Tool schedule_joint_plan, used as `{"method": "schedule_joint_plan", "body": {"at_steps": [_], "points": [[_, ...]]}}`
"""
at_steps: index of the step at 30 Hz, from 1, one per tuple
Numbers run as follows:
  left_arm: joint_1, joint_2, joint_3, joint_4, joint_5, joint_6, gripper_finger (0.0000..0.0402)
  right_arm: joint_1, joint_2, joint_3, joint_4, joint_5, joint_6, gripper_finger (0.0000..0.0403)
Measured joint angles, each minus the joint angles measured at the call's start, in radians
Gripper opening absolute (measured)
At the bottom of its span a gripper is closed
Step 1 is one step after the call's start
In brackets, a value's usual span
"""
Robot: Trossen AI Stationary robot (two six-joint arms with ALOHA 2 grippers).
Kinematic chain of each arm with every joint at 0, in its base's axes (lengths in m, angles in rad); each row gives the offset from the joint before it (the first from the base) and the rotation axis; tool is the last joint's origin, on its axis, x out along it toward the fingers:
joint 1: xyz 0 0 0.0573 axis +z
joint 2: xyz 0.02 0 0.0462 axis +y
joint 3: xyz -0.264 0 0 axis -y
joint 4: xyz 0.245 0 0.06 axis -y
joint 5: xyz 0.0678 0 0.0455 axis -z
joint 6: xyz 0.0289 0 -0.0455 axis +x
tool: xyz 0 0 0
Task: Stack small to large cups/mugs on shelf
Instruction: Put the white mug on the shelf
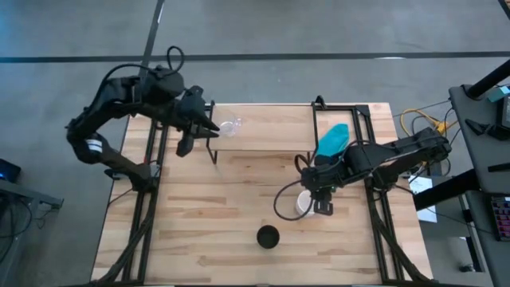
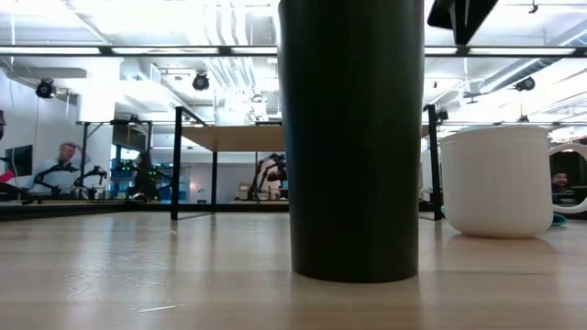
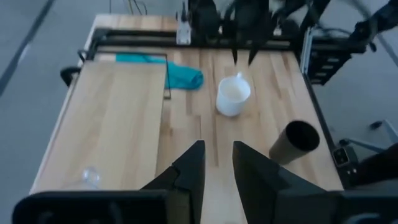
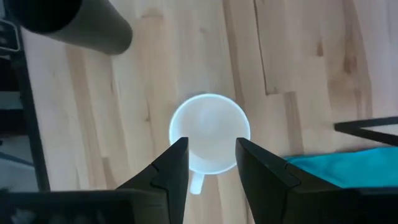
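The tiny clear glass cup (image 1: 231, 126) (image 3: 91, 177) stands on the shelf's (image 1: 271, 127) (image 3: 112, 106) light board, near its left end. My left gripper (image 1: 212, 127) (image 3: 217, 146) is open and hovers just left of that cup, apart from it. The white mug (image 1: 303, 202) (image 4: 210, 132) (image 2: 495, 180) stands upright on the tabletop, handle (image 4: 196, 184) toward the wrist camera. My right gripper (image 1: 321, 207) (image 4: 211, 142) is open above the mug, one finger on each side of its handle side. The black cup (image 1: 268, 237) (image 2: 353, 137) (image 4: 74, 25) stands on the table near the near edge.
A teal cloth (image 1: 332, 139) (image 3: 180, 74) (image 4: 348, 165) lies by the shelf's right end, its tip clear of the board's edge. Black frame rails (image 1: 374, 159) run along both table sides. Bare wood (image 1: 199, 215) lies left of the mug and black cup.
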Motion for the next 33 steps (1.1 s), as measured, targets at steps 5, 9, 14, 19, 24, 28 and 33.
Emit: {"method": "schedule_joint_plan", "body": {"at_steps": [5, 9, 14, 19, 24, 28, 33], "points": [[-0.006, -0.004, 0.000, 0.033, -0.004, 0.000, 0.0068, 0.000, 0.001, -0.092, 0.018, 0.003, 0.125, 0.0128], [-0.005, 0.006, -0.001, 0.034, -0.003, 0.008, 0.0068, 0.000, 0.001, -0.143, 0.022, 0.005, 0.251, 0.0128], [-0.005, 0.020, -0.001, 0.034, -0.003, 0.009, 0.0068, 0.000, 0.001, -0.170, 0.028, 0.053, 0.329, 0.0128], [-0.004, 0.034, -0.001, 0.036, -0.003, 0.009, 0.0068, 0.000, 0.001, -0.185, 0.038, 0.061, 0.392, 0.0128], [-0.004, 0.046, -0.001, 0.033, -0.003, 0.009, 0.0068, 0.000, 0.001, -0.210, 0.041, 0.057, 0.471, 0.0128], [-0.005, 0.054, -0.001, 0.033, -0.003, 0.009, 0.0068, 0.000, 0.000, -0.257, 0.040, 0.053, 0.536, 0.0128], [-0.005, 0.056, -0.001, 0.034, -0.002, 0.010, 0.0068, 0.000, 0.000, -0.307, 0.047, 0.033, 0.599, 0.0128]]}}
